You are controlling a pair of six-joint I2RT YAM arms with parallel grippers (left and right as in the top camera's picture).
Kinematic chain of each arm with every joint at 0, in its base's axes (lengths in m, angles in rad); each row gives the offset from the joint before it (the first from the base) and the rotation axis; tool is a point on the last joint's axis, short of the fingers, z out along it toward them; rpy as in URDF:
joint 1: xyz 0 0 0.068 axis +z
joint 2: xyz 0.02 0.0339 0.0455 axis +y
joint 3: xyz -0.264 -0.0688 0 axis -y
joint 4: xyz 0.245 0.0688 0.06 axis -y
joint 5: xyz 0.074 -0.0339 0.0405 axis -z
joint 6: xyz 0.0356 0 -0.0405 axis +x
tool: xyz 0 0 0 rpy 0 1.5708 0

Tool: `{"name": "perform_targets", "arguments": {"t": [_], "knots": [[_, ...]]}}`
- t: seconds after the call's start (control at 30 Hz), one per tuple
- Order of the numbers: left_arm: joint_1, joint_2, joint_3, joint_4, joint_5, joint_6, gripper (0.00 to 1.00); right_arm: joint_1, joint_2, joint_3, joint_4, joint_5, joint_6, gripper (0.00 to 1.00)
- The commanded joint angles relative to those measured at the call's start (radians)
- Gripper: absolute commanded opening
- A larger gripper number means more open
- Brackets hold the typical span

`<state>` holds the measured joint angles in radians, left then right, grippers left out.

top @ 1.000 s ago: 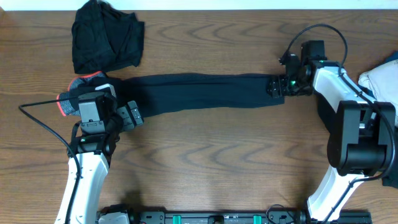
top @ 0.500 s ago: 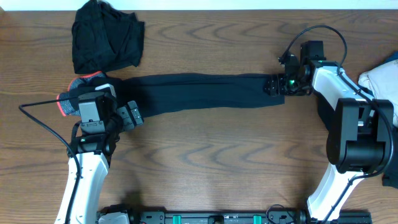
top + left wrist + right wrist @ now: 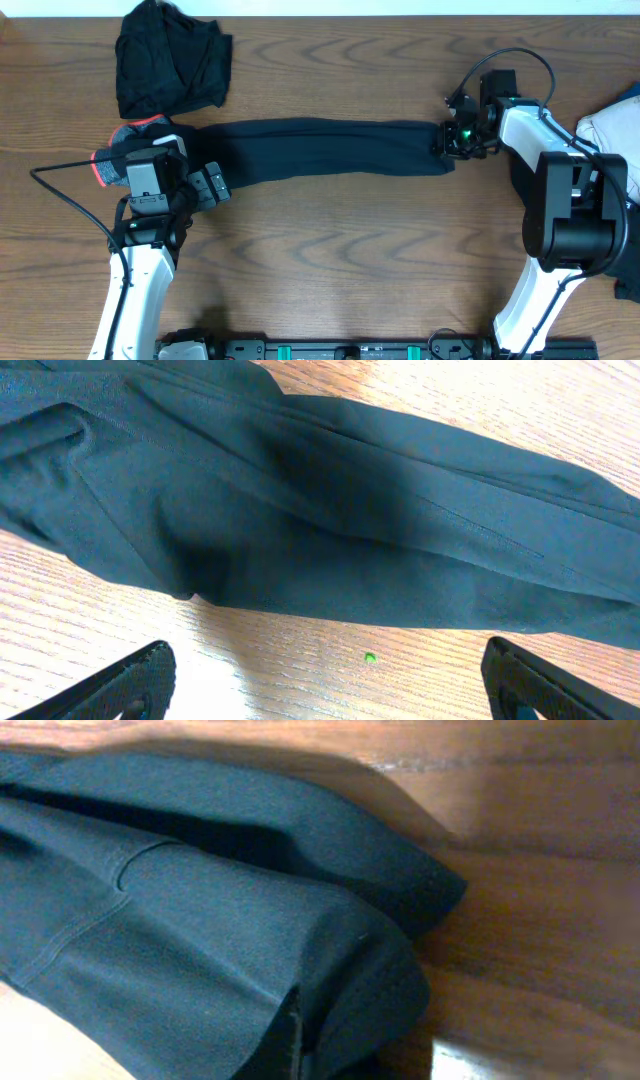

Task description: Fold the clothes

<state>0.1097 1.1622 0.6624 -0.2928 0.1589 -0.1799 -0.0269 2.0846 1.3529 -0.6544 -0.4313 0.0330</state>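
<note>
Hovering at the waistband end, the left gripper (image 3: 214, 184) is gaping wide beside the black trousers (image 3: 320, 146), which are lying stretched across the wooden table (image 3: 350, 260). At the far hem, the right gripper (image 3: 446, 141) is pinching the cloth, jaws clamped together.

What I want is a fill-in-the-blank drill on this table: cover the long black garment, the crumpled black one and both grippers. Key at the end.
1. The right gripper is ____ on one end of the long black trouser-like fabric garment.
2. The left gripper hovers ____ at that garment's edge, holding nothing.
3. The crumpled black fabric garment lies near the far ____ corner of the brown wooden table.
Missing words: shut; open; left.
</note>
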Motion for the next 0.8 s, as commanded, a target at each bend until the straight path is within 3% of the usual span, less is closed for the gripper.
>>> {"name": "perform_targets", "arguments": {"t": [0.0,0.33,0.53,0.77], "knots": [[0.0,-0.006,0.01,-0.006,0.013,0.006,0.98,0.005,0.035,-0.012,-0.019,0.041,0.023,0.01],[0.0,-0.006,0.01,-0.066,0.014,0.006,0.98,-0.066,-0.037,0.145,-0.212,0.252,0.058,0.01],[0.0,-0.006,0.01,-0.058,0.013,0.006,0.98,-0.125,-0.039,0.253,-0.348,0.327,-0.005,0.01],[0.0,-0.006,0.01,-0.058,0.013,0.006,0.98,-0.108,-0.039,0.392,-0.47,0.483,-0.004,0.01]]}}
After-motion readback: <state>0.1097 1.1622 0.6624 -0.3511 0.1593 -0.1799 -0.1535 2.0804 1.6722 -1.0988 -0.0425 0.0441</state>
